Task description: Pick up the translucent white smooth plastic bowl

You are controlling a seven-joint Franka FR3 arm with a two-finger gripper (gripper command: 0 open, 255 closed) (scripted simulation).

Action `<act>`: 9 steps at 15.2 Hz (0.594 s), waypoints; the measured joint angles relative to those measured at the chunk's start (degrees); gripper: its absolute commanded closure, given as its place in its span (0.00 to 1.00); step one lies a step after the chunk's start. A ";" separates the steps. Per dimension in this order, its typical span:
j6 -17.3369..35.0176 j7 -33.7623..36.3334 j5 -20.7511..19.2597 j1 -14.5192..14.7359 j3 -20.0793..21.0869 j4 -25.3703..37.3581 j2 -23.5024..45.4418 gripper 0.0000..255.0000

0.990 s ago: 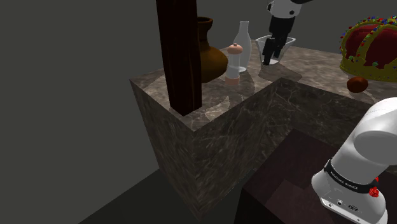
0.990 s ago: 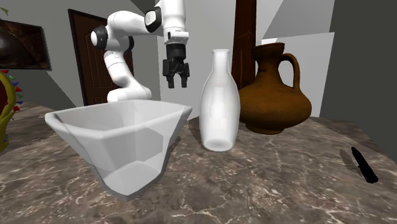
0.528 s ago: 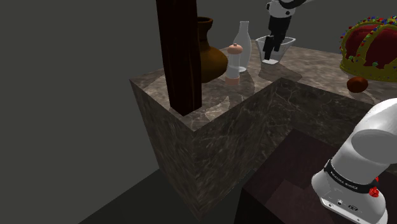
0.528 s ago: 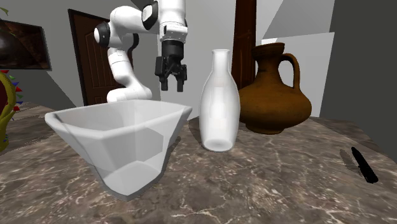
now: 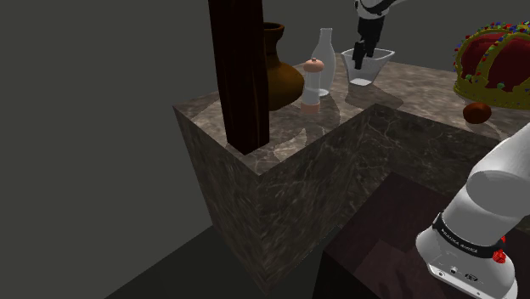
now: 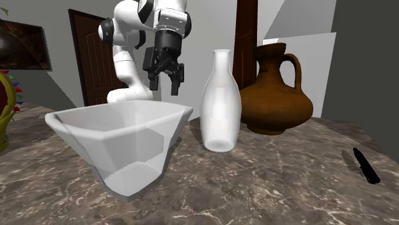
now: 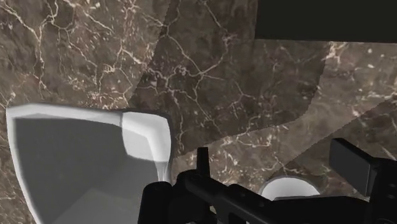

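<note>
The whitish translucent bowl [image 6: 121, 144] with flat angled sides stands upright on the marble counter [image 6: 268, 185], close to the second exterior camera. My black gripper [image 6: 163, 82] hangs open above and behind its far rim, tilted, touching nothing. In the shoulder view the gripper [image 5: 359, 58] is over the bowl [image 5: 371, 68], at the side nearest the bottle. In the wrist view the bowl [image 7: 83, 165] lies off to one side of the gripper [image 7: 276, 167], outside the fingers.
A clear bottle [image 6: 220, 105] stands beside the bowl, with a brown jug [image 6: 275, 93] and a dark wooden post [image 5: 240, 72] past it. A small grinder [image 5: 313, 85], a crown [image 5: 497, 68], a reddish ball [image 5: 477, 112] and a black knife [image 6: 366, 166] also sit on the counter.
The gripper has moved nearer the bottle and the bowl, drifting to the second exterior view's left and tilting. It stayed open. The bowl has not moved.
</note>
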 measured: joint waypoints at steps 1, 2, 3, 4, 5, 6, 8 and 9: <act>0.59 -0.64 -0.49 -0.36 -0.48 1.27 1.42 0.00; 0.93 -1.14 -0.81 -0.60 -0.83 3.39 3.46 0.00; 1.61 -1.83 -1.17 -0.97 -1.34 4.88 5.17 0.00; 1.94 -2.30 -1.56 -1.25 -1.67 6.43 6.63 0.00; 1.99 -2.79 -1.87 -1.50 -1.96 8.37 8.21 0.00; 2.01 -3.58 -2.11 -1.86 -2.38 10.45 9.78 0.00; 2.59 -4.64 -2.49 -2.46 -3.03 13.07 12.16 0.00; 3.16 -4.78 -2.61 -2.62 -3.20 13.08 12.58 0.00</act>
